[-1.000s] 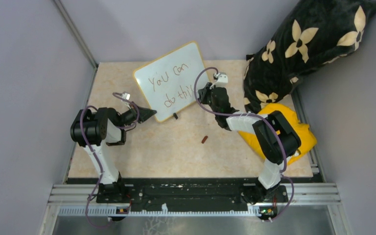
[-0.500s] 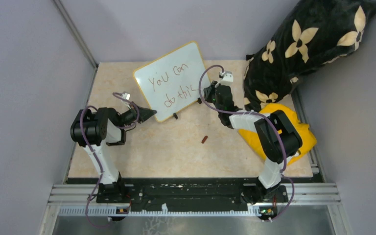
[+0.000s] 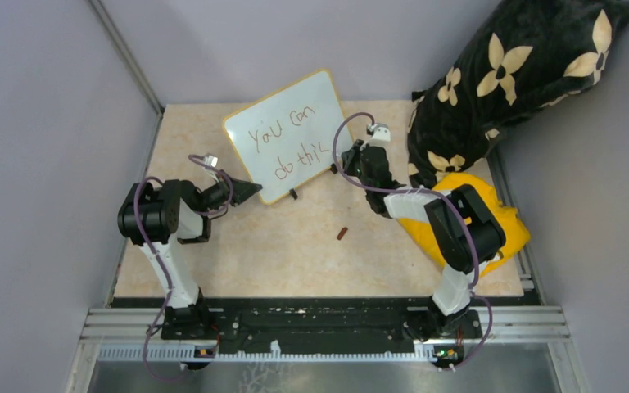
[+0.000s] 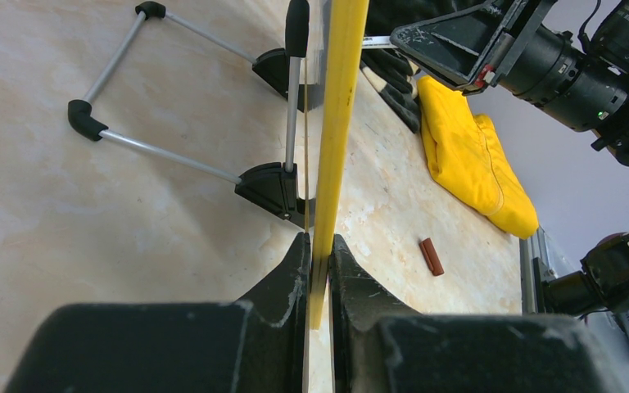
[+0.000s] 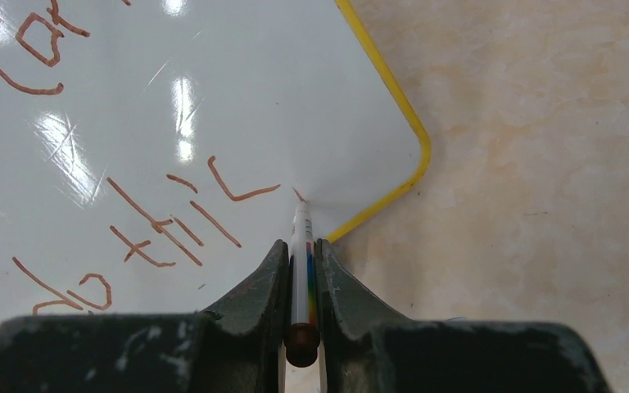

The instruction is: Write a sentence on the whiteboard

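Left fingers clamp the yellow-framed white whiteboard; right fingers pinch a thin pale marker. The unfinished last letter probably needs light, short strokes.

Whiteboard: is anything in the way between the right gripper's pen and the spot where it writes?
Nothing visible does. The right gripper holds the marker with its tip touching the whiteboard near a rounded corner, just past the last letters of the sentence. The surface around the tip has only pen strokes on it.
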`<state>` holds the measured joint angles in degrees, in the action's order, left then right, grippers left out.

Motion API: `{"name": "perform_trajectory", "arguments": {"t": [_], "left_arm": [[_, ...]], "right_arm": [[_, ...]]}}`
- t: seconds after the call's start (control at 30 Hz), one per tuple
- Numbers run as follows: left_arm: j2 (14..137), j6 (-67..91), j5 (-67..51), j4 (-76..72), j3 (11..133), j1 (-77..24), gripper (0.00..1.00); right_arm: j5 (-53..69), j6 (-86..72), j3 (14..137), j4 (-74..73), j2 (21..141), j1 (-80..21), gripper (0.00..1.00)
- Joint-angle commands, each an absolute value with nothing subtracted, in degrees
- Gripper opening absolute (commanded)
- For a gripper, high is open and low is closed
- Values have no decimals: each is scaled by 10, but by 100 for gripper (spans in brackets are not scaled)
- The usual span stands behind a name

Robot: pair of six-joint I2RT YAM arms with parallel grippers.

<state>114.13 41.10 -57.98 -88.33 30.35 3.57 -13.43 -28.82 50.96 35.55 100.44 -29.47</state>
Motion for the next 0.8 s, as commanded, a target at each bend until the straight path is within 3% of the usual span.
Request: {"name": "perform_trajectory", "arguments": {"t": [0.0,0.47,0.77], "left_arm": [[1150,423,-594,-897,311,32,0],[1151,424,-594,-898,311,32,0],[1151,424,-594,-899,312,32,0]], "right_arm": [[-116,-297,510,378,990,-306,0],[-117,-293,529,368,984,-348,0],[-164,-297,486,372,923,-319,0]]}}
